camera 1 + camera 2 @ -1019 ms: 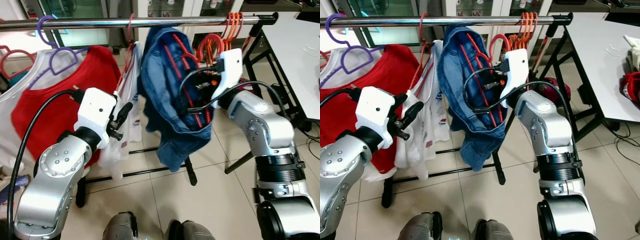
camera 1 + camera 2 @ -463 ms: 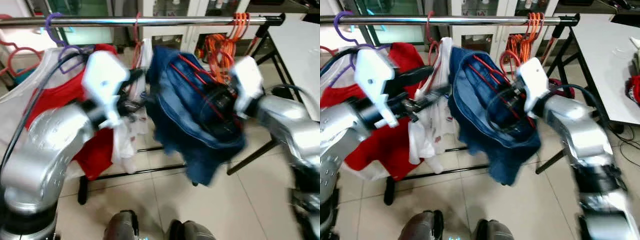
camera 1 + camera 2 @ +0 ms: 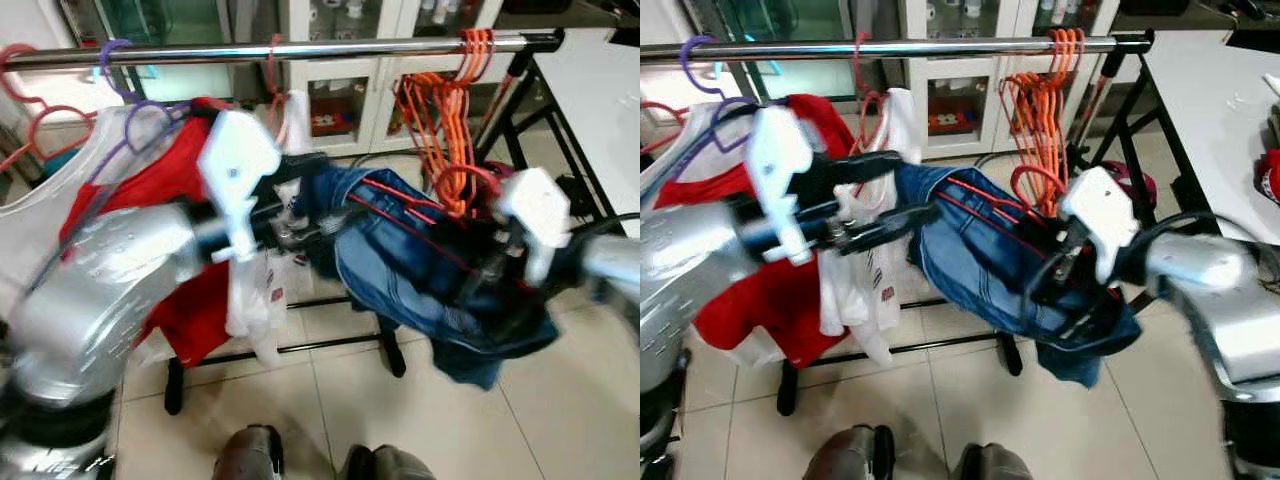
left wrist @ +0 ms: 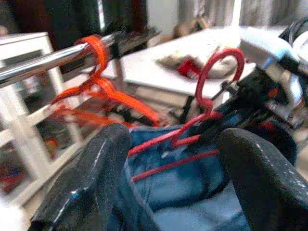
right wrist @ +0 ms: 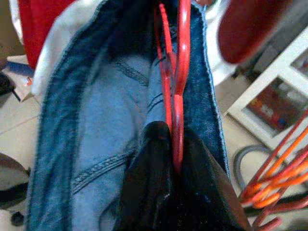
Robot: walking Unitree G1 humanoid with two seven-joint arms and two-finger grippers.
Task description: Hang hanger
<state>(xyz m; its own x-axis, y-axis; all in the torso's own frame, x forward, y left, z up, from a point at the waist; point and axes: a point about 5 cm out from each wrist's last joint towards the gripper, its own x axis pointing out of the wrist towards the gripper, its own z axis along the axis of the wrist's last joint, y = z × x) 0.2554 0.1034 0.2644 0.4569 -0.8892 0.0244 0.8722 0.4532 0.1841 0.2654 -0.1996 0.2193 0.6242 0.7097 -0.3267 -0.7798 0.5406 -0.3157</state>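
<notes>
A red hanger point(image 3: 980, 215) carrying a blue denim garment point(image 3: 400, 270) is held clear of the steel rail point(image 3: 300, 50), low in front of the rack. My right gripper point(image 3: 490, 265) is shut on the hanger's neck; the right wrist view shows the fingers point(image 5: 154, 183) pinching the red wire point(image 5: 177, 120). My left gripper point(image 3: 895, 195) is open at the garment's left end, one finger above and one below the denim edge. In the left wrist view the hanger's hook point(image 4: 216, 67) curls free beyond the fingers point(image 4: 96, 178), below the rail.
A bundle of orange hangers point(image 3: 445, 130) hangs at the rail's right end. A purple hanger point(image 3: 125, 100) with a red shirt point(image 3: 170, 200) and a white shirt point(image 3: 250, 300) hang on the left. A white table point(image 3: 600, 90) stands on the right. My feet point(image 3: 250, 455) are on tiled floor.
The right gripper has swung to the right, pulling the hanger and denim away from the rail. The left gripper has reached right to the denim's edge. The camera also shifted.
</notes>
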